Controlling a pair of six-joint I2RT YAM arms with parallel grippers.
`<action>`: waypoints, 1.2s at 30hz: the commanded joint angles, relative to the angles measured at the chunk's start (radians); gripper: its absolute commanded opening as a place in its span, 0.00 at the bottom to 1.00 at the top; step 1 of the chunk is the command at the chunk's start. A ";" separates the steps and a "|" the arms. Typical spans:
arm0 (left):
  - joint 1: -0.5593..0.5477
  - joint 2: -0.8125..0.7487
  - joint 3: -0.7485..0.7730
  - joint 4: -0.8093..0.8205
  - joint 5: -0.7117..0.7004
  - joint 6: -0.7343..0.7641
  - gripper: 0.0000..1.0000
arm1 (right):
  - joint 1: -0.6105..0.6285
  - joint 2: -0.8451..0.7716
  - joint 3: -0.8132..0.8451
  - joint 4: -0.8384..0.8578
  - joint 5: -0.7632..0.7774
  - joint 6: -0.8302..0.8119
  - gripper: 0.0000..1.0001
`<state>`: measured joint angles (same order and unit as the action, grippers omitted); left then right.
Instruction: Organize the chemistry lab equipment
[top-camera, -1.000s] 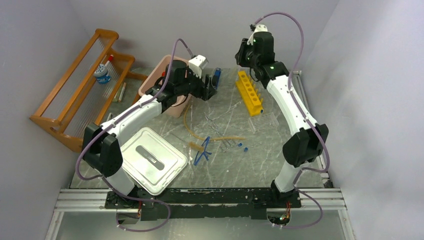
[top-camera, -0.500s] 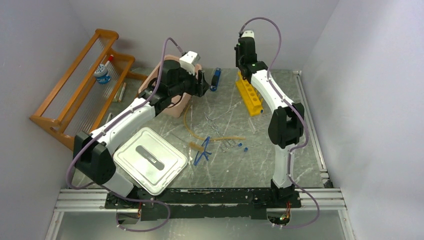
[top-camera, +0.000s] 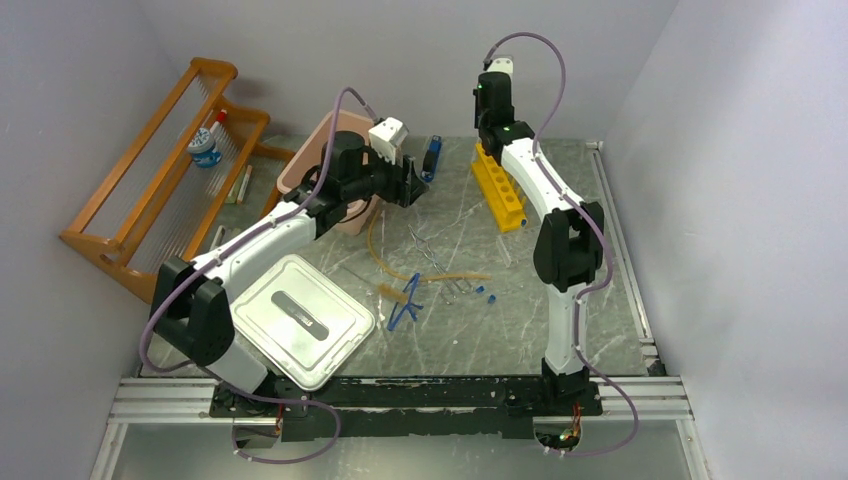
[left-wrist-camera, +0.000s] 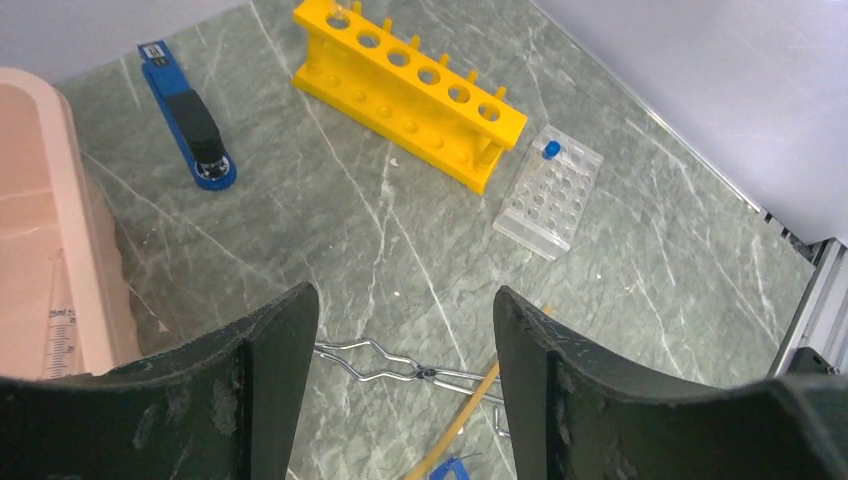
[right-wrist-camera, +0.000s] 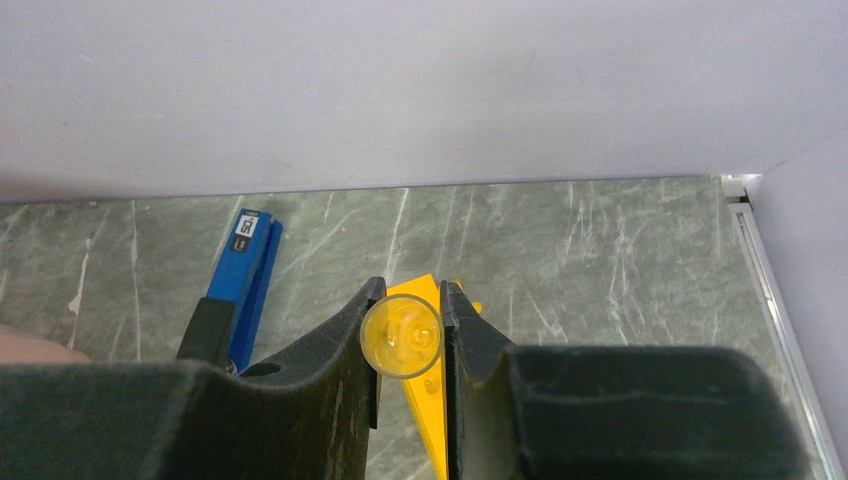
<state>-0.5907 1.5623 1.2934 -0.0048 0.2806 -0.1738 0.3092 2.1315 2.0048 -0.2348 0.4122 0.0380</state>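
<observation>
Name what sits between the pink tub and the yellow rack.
A blue-and-black stapler-like tool lies flat between the pink tub and the yellow rack, touching neither; the left wrist view shows it.

From my right wrist camera the jaws cover most of the rack (right-wrist-camera: 418, 415), and I see the tube (right-wrist-camera: 401, 336) only end-on. My left wrist view cuts off the tub (left-wrist-camera: 45, 230). Overhead, the blue bits (top-camera: 491, 297) are too small to identify.

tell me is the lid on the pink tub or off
Off: the lid lies flat on the table, apart from the pink tub.
</observation>
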 joint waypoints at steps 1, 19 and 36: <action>-0.001 0.035 0.030 0.045 0.055 0.041 0.69 | -0.023 0.017 -0.009 0.040 -0.031 0.048 0.14; -0.001 0.042 -0.003 0.040 0.005 0.065 0.71 | -0.065 0.138 0.023 -0.011 -0.162 0.117 0.14; -0.001 0.037 0.008 0.022 -0.009 0.074 0.72 | -0.066 0.087 -0.178 0.187 -0.206 0.044 0.21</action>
<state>-0.5907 1.6073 1.2938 -0.0048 0.2882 -0.1196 0.2451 2.2292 1.8698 -0.0860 0.2314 0.1078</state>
